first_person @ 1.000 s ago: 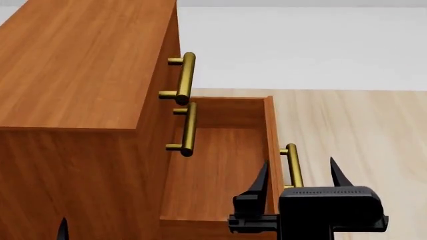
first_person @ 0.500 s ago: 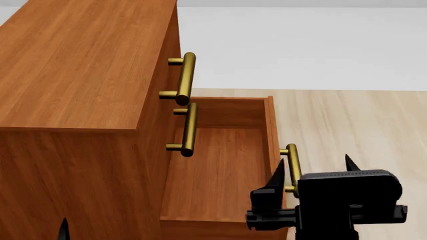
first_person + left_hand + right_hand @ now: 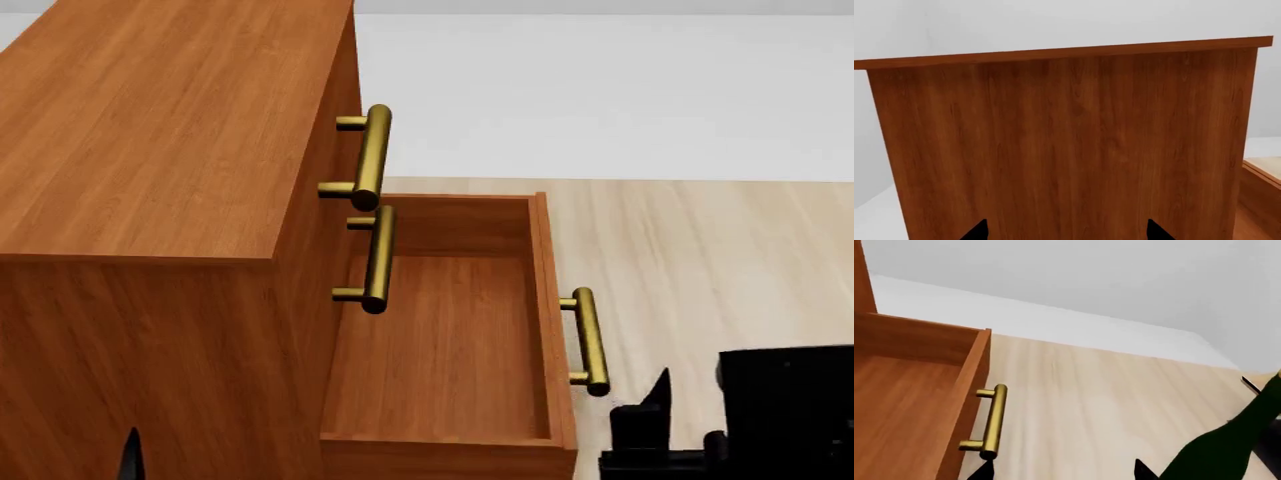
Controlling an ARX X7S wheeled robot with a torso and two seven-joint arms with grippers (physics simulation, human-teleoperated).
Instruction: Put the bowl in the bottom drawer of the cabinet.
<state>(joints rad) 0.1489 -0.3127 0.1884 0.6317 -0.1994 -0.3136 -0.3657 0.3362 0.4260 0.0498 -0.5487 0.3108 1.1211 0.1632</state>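
The bowl is out of view in every frame. The reddish-brown cabinet (image 3: 160, 130) fills the left of the head view. Its bottom drawer (image 3: 441, 340) stands pulled out, and no object shows inside it. The brass handle (image 3: 587, 340) sits on the drawer's front. My right gripper (image 3: 1062, 471) is open and holds nothing. It hovers over the pale floor just beside that handle (image 3: 993, 422), clear of the drawer (image 3: 914, 405). My left gripper (image 3: 1067, 231) is open too, its tips close to the cabinet's side panel (image 3: 1067, 140).
A dark green wine bottle (image 3: 1221, 445) leans in close to my right gripper in the right wrist view. Two upper drawer handles (image 3: 374, 155) (image 3: 379, 258) jut out above the open drawer. Pale wood floor (image 3: 707, 260) stretches to the right of the cabinet.
My right gripper has drawn back to the right and downward, away from the bottom drawer's handle, which it straddled a second ago. The drawer stays open. The left arm is still.
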